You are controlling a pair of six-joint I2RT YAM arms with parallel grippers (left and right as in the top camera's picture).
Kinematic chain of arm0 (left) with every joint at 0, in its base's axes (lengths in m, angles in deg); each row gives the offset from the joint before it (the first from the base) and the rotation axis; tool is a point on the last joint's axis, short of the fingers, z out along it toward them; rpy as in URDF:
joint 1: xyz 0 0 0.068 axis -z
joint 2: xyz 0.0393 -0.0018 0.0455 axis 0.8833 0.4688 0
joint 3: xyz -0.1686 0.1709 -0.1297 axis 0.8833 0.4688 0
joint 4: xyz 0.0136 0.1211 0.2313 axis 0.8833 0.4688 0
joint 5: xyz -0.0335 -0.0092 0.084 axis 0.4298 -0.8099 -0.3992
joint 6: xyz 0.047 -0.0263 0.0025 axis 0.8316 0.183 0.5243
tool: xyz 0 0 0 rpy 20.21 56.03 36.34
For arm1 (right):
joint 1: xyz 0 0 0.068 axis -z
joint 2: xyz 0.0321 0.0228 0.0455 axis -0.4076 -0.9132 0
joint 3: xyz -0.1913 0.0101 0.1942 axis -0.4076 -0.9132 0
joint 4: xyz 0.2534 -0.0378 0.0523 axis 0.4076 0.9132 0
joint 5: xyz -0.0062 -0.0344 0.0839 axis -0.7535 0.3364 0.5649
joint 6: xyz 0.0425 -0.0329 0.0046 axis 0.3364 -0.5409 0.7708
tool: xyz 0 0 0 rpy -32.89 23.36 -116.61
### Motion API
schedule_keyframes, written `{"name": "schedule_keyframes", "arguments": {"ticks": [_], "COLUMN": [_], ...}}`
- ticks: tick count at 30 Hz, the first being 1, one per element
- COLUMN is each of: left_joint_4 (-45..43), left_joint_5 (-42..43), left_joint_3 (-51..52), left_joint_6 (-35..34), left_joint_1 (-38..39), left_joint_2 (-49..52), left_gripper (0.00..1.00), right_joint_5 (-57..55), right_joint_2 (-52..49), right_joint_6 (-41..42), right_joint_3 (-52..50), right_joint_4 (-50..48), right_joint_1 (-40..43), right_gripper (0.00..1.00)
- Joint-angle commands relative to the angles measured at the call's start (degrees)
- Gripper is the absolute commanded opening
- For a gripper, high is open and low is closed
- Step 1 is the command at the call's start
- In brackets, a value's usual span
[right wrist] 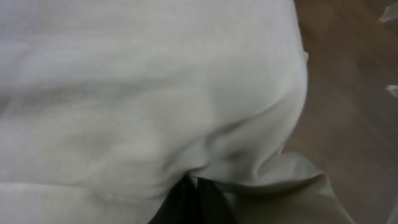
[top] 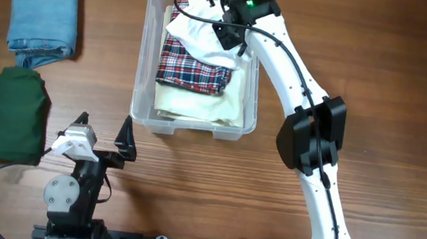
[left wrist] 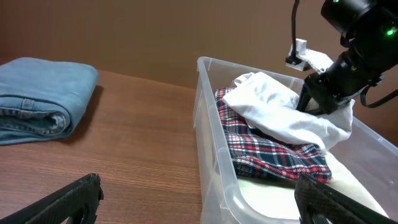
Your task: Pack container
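Container: the clear rectangular plastic container [top: 146,54] with rounded corners is set on the brown wooden table [top: 416,63], at the far middle, within reach of both arms.
Contents: a folded cream cloth [top: 207,106] is laid flat at the bottom. A red, navy and white plaid fabric garment [top: 191,68] is spread over its far half. A crumpled white garment of soft fabric [top: 199,40] is heaped on top towards the far end. The flattest piece appears to have been put lowest so that the others sit level.
Right gripper: the right gripper [left wrist: 317,104] is lowered inside the container. Its jaws are clenched on a fold of the white garment, which fills the right wrist view. The pinch is probably kept so that the cloth can be guided to its place before release.
Left gripper: the left gripper [top: 104,131] is held low over the near table, apart from the container, with its jaws fully released and nothing between them. It seems to be parked out of the working arm's way.
Waiting items: folded blue denim jeans [top: 44,13] and a folded dark green fabric garment [top: 16,116] are laid side by side at the left, well apart from the container. They are judged not yet packed.
Stage: packing is judged roughly half done.
Risk: the bunched white garment may stand above the rim unless it is flattened.
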Motion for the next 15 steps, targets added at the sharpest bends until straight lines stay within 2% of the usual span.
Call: {"name": "schedule_keyframes", "arguments": {"ticks": [1, 15], "left_joint_4": [0.09, 0.09], "left_joint_5": [-0.17, -0.17], "left_joint_3": [0.35, 0.35], "left_joint_6": [0.46, 0.48], "left_joint_1": [-0.42, -0.42], "left_joint_2": [0.02, 0.02], "left_gripper": [1.00, 1.00], "right_joint_5": [2.14, 2.08], "right_joint_2": [-6.56, -8.83], "right_joint_6": [0.63, -2.36], "right_joint_3": [-0.02, -0.02], "right_joint_4": [0.31, -0.66], "right_joint_1": [-1.62, -1.73], "right_gripper": [0.08, 0.08]}}
